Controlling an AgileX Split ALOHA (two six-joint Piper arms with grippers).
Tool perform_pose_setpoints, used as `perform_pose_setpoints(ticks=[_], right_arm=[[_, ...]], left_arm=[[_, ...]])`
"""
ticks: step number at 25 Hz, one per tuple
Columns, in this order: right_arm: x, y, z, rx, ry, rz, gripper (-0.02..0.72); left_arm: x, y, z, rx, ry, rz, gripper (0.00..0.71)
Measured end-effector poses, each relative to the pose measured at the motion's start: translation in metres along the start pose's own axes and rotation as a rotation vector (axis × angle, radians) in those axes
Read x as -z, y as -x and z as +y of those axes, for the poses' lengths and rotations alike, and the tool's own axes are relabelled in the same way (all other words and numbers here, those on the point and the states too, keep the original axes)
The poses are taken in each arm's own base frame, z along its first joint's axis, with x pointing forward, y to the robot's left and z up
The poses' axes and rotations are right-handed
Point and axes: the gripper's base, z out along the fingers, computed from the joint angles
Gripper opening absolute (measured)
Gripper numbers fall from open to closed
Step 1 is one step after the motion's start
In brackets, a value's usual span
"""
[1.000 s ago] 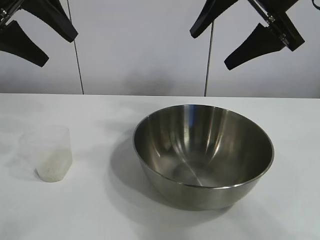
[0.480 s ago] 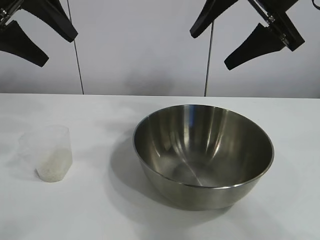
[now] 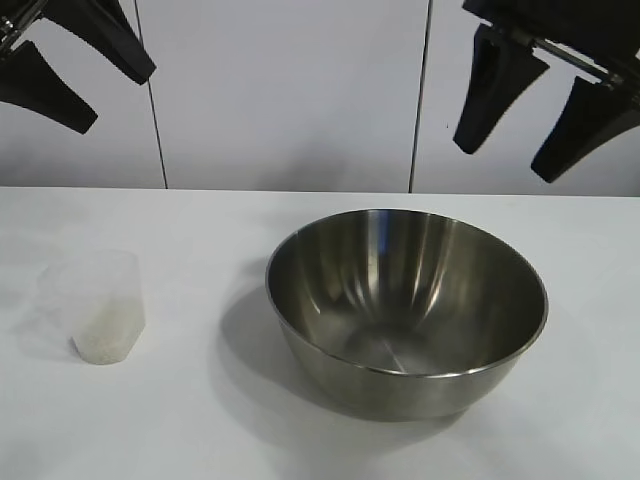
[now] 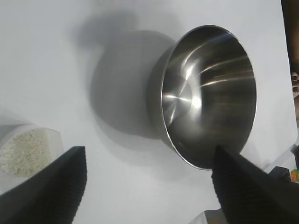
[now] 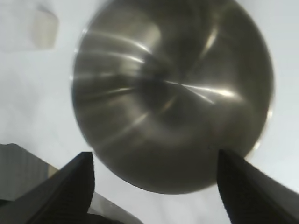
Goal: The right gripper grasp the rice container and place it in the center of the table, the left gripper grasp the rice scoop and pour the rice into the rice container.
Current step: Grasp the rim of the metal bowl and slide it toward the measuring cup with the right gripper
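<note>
The rice container [image 3: 407, 305], a wide steel bowl, stands empty on the white table [image 3: 200, 420], right of the middle; it also shows in the left wrist view [image 4: 209, 95] and the right wrist view [image 5: 173, 93]. The rice scoop [image 3: 96, 305], a frosted plastic cup with white rice [image 4: 21, 151] in its bottom, stands at the table's left. My left gripper [image 3: 105, 100] hangs open high above the scoop's side, holding nothing. High over the bowl's far right rim, my right gripper [image 3: 505, 155] is open and empty.
A pale panelled wall [image 3: 290, 90] rises behind the table's far edge. Bare tabletop lies between scoop and bowl and along the front.
The right gripper has swung to the right and turned, so its fingers now point more steeply down. Left gripper, bowl and scoop have not moved.
</note>
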Motion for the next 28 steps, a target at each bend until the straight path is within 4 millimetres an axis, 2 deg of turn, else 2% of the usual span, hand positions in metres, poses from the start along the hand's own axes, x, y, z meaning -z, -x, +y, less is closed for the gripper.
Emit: perform_pose_setpoints(ticks=[4, 11, 13, 14, 16, 18, 20, 28], right_arm=[[-0.035, 0.011, -0.013, -0.017, -0.025, 0.052, 0.503], [-0.074, 0.023, -0.025, -0.046, -0.034, 0.047, 0.501], [-0.083, 0.026, -0.028, -0.055, -0.032, 0.048, 0.447], [-0.087, 0.027, -0.029, -0.058, -0.031, 0.049, 0.363], [-0.088, 0.028, -0.029, -0.059, -0.033, 0.041, 0.146], [-0.087, 0.028, -0.029, -0.044, -0.035, 0.039, 0.062], [-0.082, 0.028, -0.027, -0.030, -0.024, 0.047, 0.028], [-0.040, 0.038, -0.010, -0.009, 0.076, -0.034, 0.018]], left_arm=[[0.000, 0.000, 0.000, 0.000, 0.000, 0.000, 0.540], [0.000, 0.000, 0.000, 0.000, 0.000, 0.000, 0.540], [0.000, 0.000, 0.000, 0.000, 0.000, 0.000, 0.540], [0.000, 0.000, 0.000, 0.000, 0.000, 0.000, 0.540], [0.000, 0.000, 0.000, 0.000, 0.000, 0.000, 0.540], [0.000, 0.000, 0.000, 0.000, 0.000, 0.000, 0.540], [0.000, 0.000, 0.000, 0.000, 0.000, 0.000, 0.540], [0.000, 0.000, 0.000, 0.000, 0.000, 0.000, 0.540]])
